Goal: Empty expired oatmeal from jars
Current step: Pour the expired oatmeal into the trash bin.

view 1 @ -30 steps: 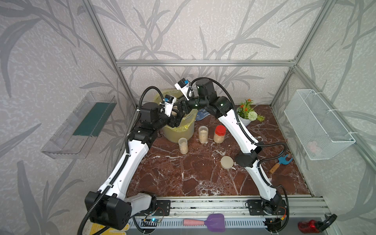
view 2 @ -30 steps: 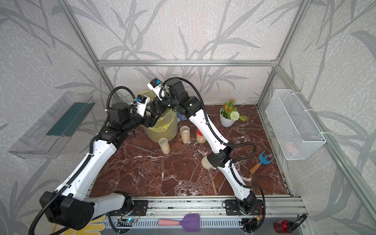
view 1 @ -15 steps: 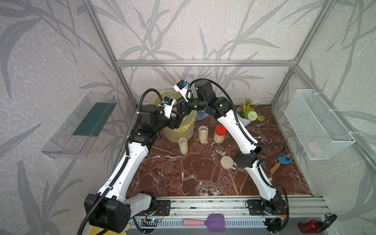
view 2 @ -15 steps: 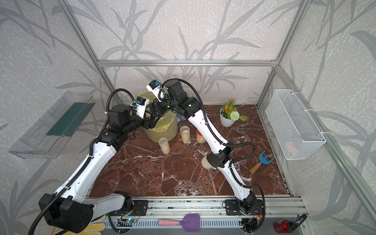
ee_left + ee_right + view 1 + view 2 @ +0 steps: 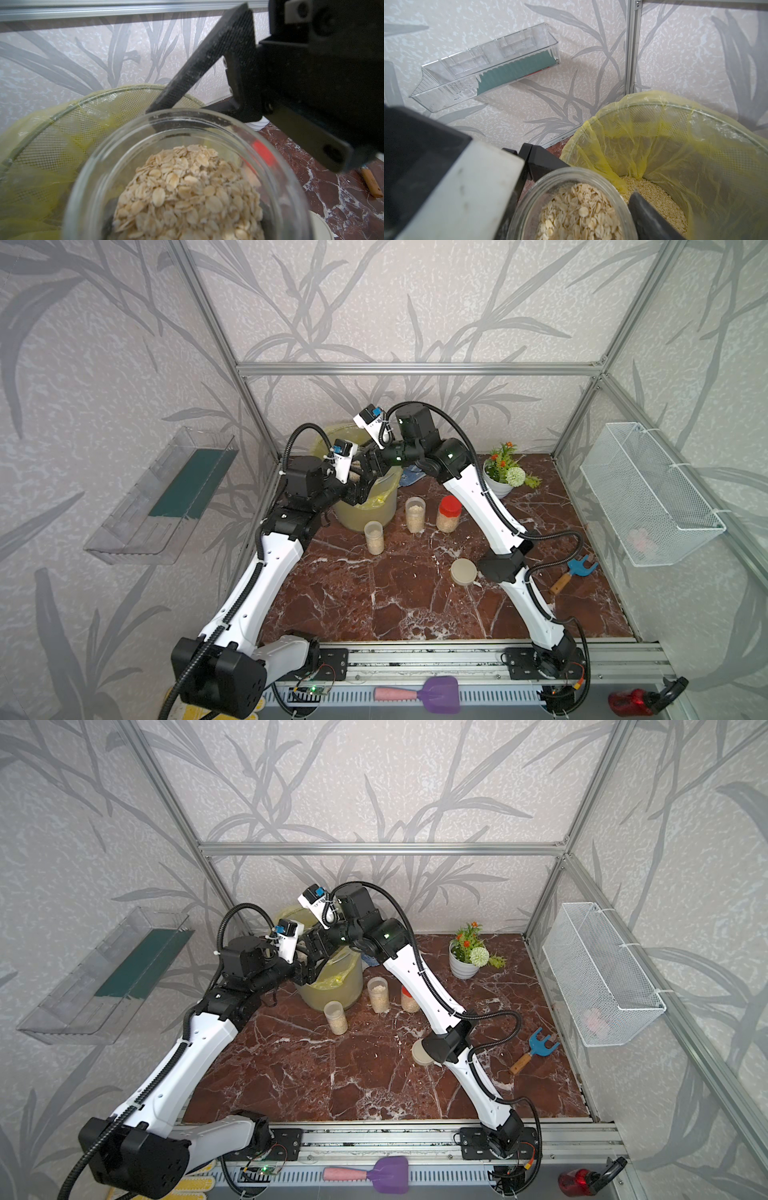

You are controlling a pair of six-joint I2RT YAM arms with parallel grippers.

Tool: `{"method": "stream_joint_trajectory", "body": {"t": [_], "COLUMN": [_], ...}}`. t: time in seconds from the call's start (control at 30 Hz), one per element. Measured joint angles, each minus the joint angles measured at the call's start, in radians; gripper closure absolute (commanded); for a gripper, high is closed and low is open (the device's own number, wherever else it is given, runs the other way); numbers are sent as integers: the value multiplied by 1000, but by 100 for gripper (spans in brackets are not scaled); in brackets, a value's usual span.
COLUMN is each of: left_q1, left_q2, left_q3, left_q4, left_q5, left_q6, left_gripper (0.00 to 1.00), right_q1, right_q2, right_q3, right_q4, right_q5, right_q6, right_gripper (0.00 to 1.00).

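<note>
Seemingly open jar (image 5: 94,158) beside bucket (image 5: 62,133).

3 jars (image 5: 414,514) beside bucket (image 5: 365,512), lid (image 5: 464,571) mid-floor, front floor (image 5: 374,601) open

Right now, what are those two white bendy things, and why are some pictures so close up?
They are two robot arms. Two pictures look down on everything from above; two come from small cameras on the wrists, so they look close. The left hand and right hand meet over the edge of a yellow-lined bin. The left one seems to hold an open jar of oatmeal. On the marble table are two slim jars, a red-capped jar and a beige lid.
</note>
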Motion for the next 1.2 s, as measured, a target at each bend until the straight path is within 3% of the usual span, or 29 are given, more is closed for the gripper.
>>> {"method": "stream_joint_trajectory", "body": {"t": [0.23, 0.33, 0.83, 0.93, 1.03, 1.2], "left_q1": [3, 4, 9, 9, 10, 12], "left_q2": [-4, -5, -5, -5, -5, -5], "left_q3": [0, -1, -4, -6, -7, -8], "left_q4": [0, 2, 21, 23, 23, 21], "left_q5": [-1, -2, -1, -1, 1, 9], "left_q6": [1, 2, 19, 19, 18, 16], "left_gripper": [20, 6, 4, 9, 22, 53], "right_q1": [2, 2, 6, 6, 6, 6], "right_q2": [0, 0, 0, 0, 0, 0], "right_q3": [0, 0, -1, -1, -1, -2], "right_q4": [5, 5, 4, 3, 4, 5], "right_q5": [2, 2, -3, -3, -3, -7], "right_q6": [1, 13, 70, 71, 70, 65], "right_gripper": [100, 100, 100, 100, 100, 100]}}
